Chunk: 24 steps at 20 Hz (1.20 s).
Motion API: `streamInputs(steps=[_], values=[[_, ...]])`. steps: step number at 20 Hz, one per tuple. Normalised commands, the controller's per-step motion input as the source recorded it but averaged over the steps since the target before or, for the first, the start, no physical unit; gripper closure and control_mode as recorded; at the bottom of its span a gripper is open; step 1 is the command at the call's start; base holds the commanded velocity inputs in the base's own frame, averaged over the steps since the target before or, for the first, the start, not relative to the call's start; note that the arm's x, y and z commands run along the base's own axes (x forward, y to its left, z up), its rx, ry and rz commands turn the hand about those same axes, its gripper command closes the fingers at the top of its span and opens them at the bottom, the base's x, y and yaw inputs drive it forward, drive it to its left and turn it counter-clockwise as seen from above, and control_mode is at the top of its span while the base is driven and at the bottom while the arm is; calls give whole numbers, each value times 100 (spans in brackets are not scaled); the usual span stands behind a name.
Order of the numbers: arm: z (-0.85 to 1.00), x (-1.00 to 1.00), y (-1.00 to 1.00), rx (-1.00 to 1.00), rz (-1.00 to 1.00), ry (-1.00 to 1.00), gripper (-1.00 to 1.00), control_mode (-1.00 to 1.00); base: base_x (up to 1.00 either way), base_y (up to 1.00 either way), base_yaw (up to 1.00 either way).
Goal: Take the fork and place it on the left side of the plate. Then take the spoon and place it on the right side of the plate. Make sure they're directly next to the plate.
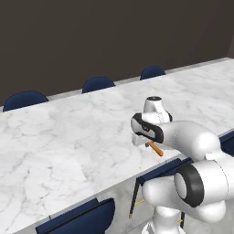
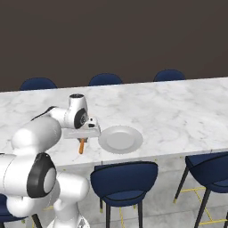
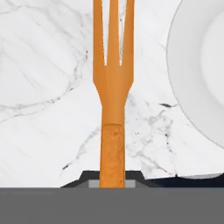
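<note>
While we hold the fork (image 3: 113, 87) just left of the plate (image 3: 192, 74), the spoon waits its turn.

Our gripper (image 2: 83, 139) is clamped narrowly on the fork's handle, so the fork sits between the jaws and its tines point to the top of the hand view. In the hand view the long axis lies roughly parallel to the plate's near edge, with a strip of marble counter (image 3: 43, 65) between the two. From the right base view the fork (image 2: 81, 146) hangs low over the counter (image 2: 178, 111) beside the plate (image 2: 120, 139), near but apart. We judge the coming move to be a short drop, perhaps nudged toward the rim first, since the fork must end directly next to the plate.
</note>
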Motion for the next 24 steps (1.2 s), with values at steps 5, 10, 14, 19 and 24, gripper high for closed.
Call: streamInputs(steps=[5, 10, 14, 19, 24], values=[[-39, 15, 0, -2, 2, 4, 100, -100, 0, 0, 0], [-49, 20, 1, 0, 0, 0, 100, -100, 0, 0, 0], [-36, 11, 0, 0, 0, -5, 100, -100, 0, 0, 0], [-28, 12, 0, 0, 0, -5, 100, -100, 0, 0, 0], [-17, 17, 0, 0, 1, -5, 100, -100, 0, 0, 0]])
